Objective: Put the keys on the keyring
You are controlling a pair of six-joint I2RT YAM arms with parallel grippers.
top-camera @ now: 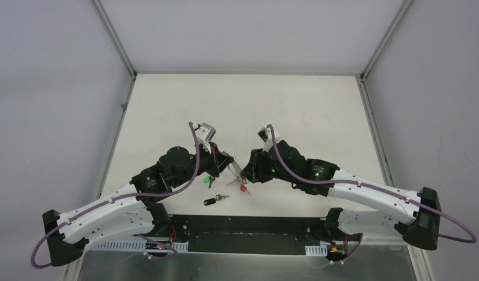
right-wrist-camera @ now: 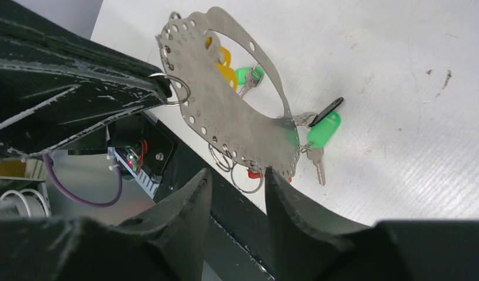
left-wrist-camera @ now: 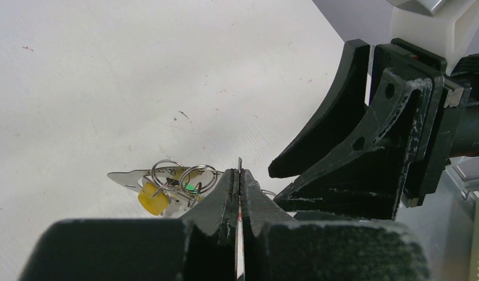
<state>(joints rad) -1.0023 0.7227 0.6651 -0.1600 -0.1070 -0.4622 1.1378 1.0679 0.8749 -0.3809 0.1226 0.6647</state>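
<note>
Left end effector (left-wrist-camera: 239, 175) is clamped shut on the rim of the keyring (right-wrist-camera: 225, 117), a flat grey metal ring-plate, thin, with small holes punched along its edge, held tilted above the white tabletop (top-camera: 296, 111). Yellow-capped keys (right-wrist-camera: 224, 69) and a red-capped key (right-wrist-camera: 253, 173) hang from it on small wire split rings. Green plastic-capped silver key (right-wrist-camera: 323, 130) sits at the plate's far edge; can't tell if it's threaded. Black-capped key (top-camera: 211, 201) lies loose on the tabletop, so not yet on. Right end effector (right-wrist-camera: 236, 181) has its jaws parted under the plate's rim, gripping nothing.
</note>
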